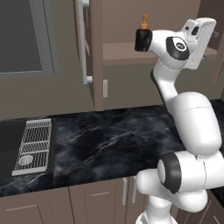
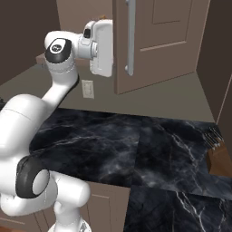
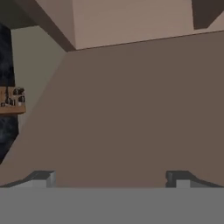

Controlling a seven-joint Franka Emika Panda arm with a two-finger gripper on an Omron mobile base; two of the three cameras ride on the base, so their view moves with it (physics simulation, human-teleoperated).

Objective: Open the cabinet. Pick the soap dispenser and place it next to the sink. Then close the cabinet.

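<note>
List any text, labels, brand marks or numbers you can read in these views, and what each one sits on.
None: no readable text in any view.
Soap dispenser: plain black body, orange pump, no label.
Cabinet doors: blank panels.
Wall plate on the backsplash: unmarked.
Round cap on the arm's joint: a small pale mark, too small to read.
Knife block: no markings.

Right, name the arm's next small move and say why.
Probably move the open gripper right to push the right cabinet door further open and clear the way to the small black bottle with the orange pump top, because it stands unheld on the shelf of the open taupe-brown wall cabinet while the hand faces bare panel.
</note>
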